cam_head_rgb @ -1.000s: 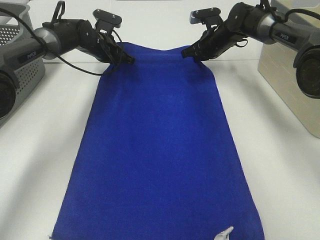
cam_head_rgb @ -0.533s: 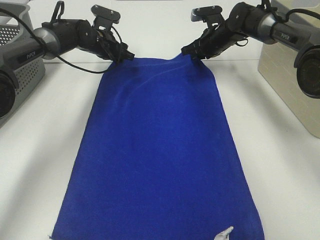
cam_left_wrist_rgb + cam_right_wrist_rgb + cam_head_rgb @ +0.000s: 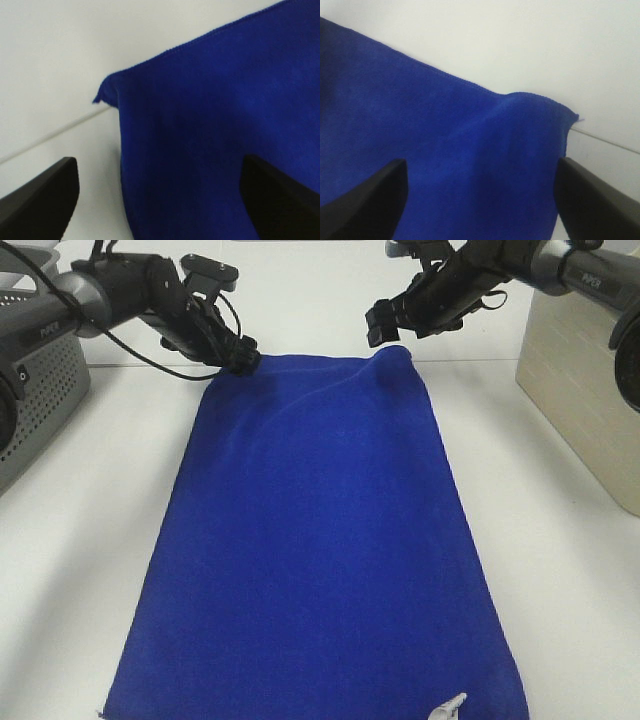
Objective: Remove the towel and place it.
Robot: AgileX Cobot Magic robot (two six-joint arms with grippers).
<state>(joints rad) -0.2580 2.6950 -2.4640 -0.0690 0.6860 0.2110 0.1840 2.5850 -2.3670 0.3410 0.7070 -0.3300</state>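
The royal-blue towel (image 3: 320, 540) lies spread flat on the white table, its long side running from the far edge toward the camera, with a small white tag (image 3: 447, 707) at its near edge. My left gripper (image 3: 240, 356) hovers at the towel's far left corner, open. In the left wrist view the towel (image 3: 215, 125) lies beyond the left gripper (image 3: 160, 200), whose fingers stand wide apart and hold nothing. My right gripper (image 3: 385, 325) hangs open just above the far right corner. The right wrist view shows the towel (image 3: 420, 125) beyond the spread right gripper (image 3: 480, 210).
A grey perforated basket (image 3: 40, 380) stands at the far left of the table. A beige box (image 3: 580, 390) stands at the far right. White table surface (image 3: 80, 540) shows on both sides of the towel.
Both grippers have opened and let go of the towel's far corners. The far edge has settled onto the table. Both arms have lifted a little, the right one more.
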